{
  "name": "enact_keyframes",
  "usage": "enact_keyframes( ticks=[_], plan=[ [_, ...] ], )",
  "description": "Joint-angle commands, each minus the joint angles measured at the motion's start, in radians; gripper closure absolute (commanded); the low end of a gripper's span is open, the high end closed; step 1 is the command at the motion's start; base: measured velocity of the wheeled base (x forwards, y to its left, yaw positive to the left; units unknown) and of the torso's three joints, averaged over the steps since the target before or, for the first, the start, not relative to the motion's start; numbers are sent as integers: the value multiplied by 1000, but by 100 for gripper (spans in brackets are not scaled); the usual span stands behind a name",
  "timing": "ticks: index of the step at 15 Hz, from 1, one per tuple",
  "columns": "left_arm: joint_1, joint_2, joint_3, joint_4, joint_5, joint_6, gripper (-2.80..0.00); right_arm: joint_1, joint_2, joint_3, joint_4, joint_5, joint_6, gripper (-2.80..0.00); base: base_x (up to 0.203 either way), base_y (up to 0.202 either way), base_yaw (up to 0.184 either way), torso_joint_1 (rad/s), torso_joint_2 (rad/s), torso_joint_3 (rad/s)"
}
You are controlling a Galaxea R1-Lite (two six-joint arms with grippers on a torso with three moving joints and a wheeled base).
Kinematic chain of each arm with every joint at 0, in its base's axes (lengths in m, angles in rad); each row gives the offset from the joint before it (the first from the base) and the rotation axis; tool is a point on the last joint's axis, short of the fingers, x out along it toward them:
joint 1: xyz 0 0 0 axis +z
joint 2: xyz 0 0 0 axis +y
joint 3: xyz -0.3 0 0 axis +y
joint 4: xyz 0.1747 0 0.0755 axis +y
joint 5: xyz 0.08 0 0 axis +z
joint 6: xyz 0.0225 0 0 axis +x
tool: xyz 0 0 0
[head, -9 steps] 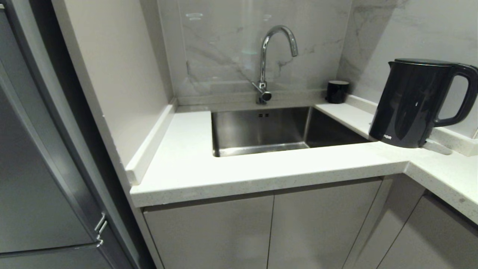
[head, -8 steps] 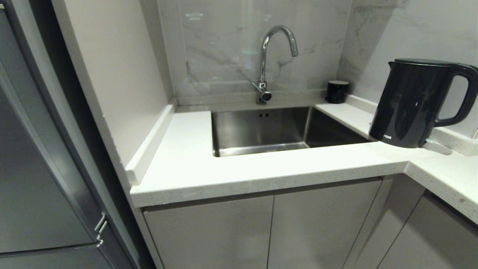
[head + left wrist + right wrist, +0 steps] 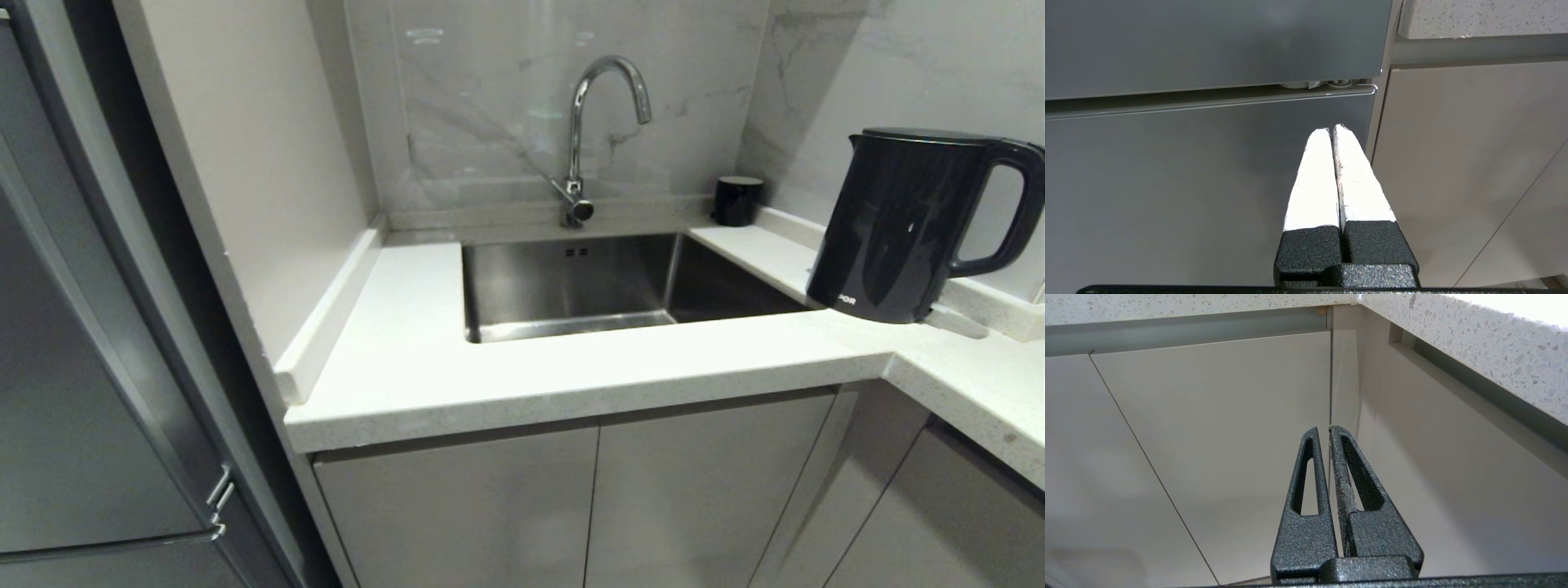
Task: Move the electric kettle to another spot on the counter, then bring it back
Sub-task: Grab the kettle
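Steel sink [image 3: 571, 286] centre, chrome tap [image 3: 581, 135] behind it. Black cup [image 3: 736, 200] in back corner. Grey cabinet doors [image 3: 588, 498] below. Dark fridge [image 3: 73, 392] at left.

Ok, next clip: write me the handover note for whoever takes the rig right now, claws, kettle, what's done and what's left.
Left claw: shut, empty, parked low in front of the dark fridge doors, below counter level.
Right claw: shut, empty, parked low facing the cabinet doors under the counter's inner corner.
Electric kettle: upright on the counter, right of the sink, handle pointing right, lid on. A small black cup stands in the back corner.
Done: nothing visible; neither arm is up at the counter.
Left: grasp the kettle, set it elsewhere on the counter, then return it.
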Motion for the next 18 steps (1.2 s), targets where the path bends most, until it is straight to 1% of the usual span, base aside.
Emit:
enact_keyframes(
  ticks=[1, 18],
  plan=[
    [0, 0, 0, 0, 0, -1, 0, 0, 0, 0, -1, 0, -1, 0, 0, 0, 0, 0, 0, 0],
    [0, 0, 0, 0, 0, -1, 0, 0, 0, 0, 1, 0, -1, 0, 0, 0, 0, 0, 0, 0]
  ],
)
